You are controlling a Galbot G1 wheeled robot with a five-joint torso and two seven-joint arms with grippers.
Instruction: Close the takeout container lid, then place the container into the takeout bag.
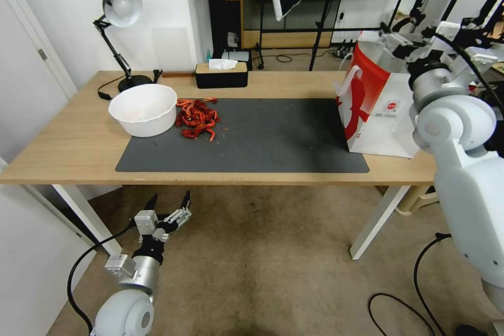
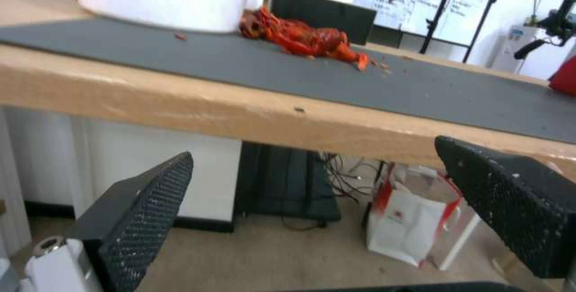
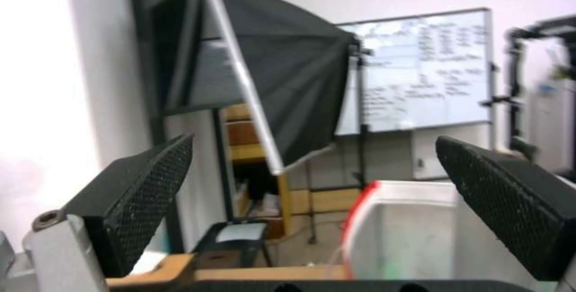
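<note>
The takeout bag [image 1: 375, 110] stands upright at the far right end of the dark mat [image 1: 262, 136] on the tabletop [image 1: 68, 142], red side panel and white handle turned toward the mat's middle. The right pincer [image 3: 312, 202] hovers just above the bag's open mouth, jaws spread wide and holding nothing. The clamshell of blueberries cannot be made out anywhere on the mat; it may already lie inside the bag, though the bag's interior is too blurred to tell. The left pincer [image 1: 169, 205] hangs below the tabletop's front edge, off the mat's near left corner, also wide open and empty. At the mat's left end sit a white bowl [image 1: 143, 109] and, touching it, a heap of red crayfish [image 1: 197, 118]. The bag looks light, thin-walled paper that would crumple or tip if pushed from the side; it is best steadied at the rim or lifted by its handles. A clear clamshell would be light, slippery and easily crushed, so grip it across its short sides.
</note>
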